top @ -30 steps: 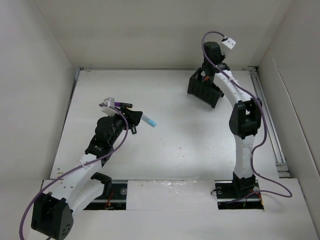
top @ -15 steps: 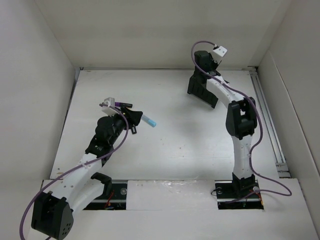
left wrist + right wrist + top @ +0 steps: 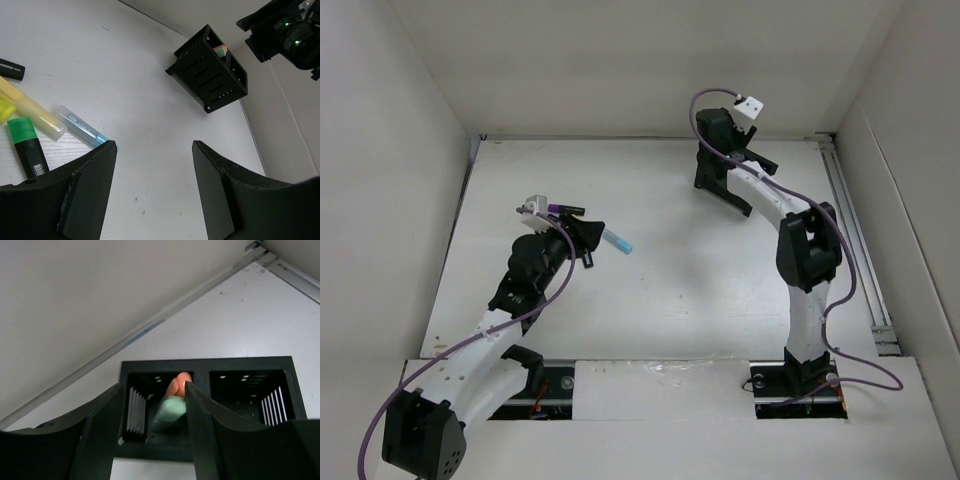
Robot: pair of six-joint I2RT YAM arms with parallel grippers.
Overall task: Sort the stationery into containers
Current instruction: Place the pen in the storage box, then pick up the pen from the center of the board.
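The black organiser [image 3: 720, 186] stands at the table's back. In the right wrist view a green pen [image 3: 170, 410], blurred, and an orange one [image 3: 176, 384] sit in the left compartment of the organiser [image 3: 200, 363]; the right compartment looks dark inside. My right gripper [image 3: 154, 387] hangs open just above that left compartment, its right finger beside the green pen. My left gripper [image 3: 155, 146] is open with nothing in it, low over the table. Beside its left finger lie a blue-tipped clear pen [image 3: 82, 131], a yellow one [image 3: 31, 109], a green-capped one [image 3: 27, 147] and a black one [image 3: 10, 69].
White walls close in the table at the back and on both sides. A metal rail [image 3: 855, 235] runs along the right edge. The organiser [image 3: 210, 75] shows far off to the right in the left wrist view, with the right arm [image 3: 287, 32] above it.
My right gripper has swung left over the organiser and opened its jaws; the green pen now lies loose in the compartment. The left arm has barely moved.
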